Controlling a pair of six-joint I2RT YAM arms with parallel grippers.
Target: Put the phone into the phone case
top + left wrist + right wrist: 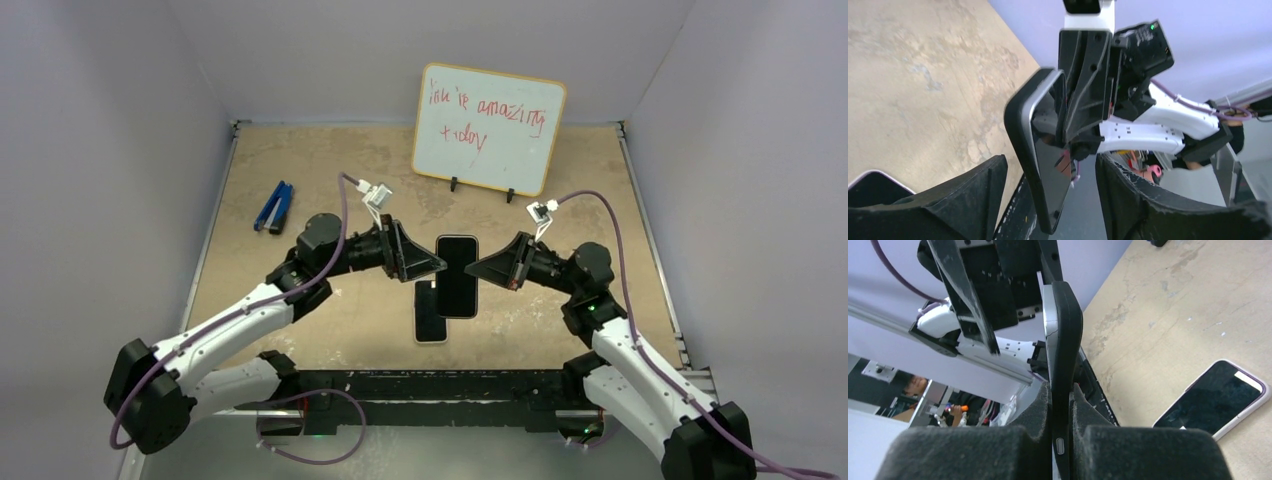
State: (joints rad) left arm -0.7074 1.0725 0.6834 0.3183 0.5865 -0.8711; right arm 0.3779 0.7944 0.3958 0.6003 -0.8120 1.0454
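the mottled tan surface (300,160) has pale walls round it. at its far side stands an orange-framed whiteboard (488,128) with red handwriting; "amazing" reads plainly and the word below looks like "today", but the first word is too scrawled to make out. the white-and-black left arm (240,315) and right arm (630,365) both reach inward, their wrists meeting over the middle. between them a matte black phone case (1066,340) is held flat above the surface, with a glossy dark-screened phone (1050,150) showing in it; i can't tell if it is fully seated. the right end effector (1060,390) has its foam pads pressed onto both faces of the case. the left end effector (1049,162) is spread apart, straddling it. a flat lilac-rimmed handset (431,312) lies just below. a blue oblong tool (273,207) sits far left.
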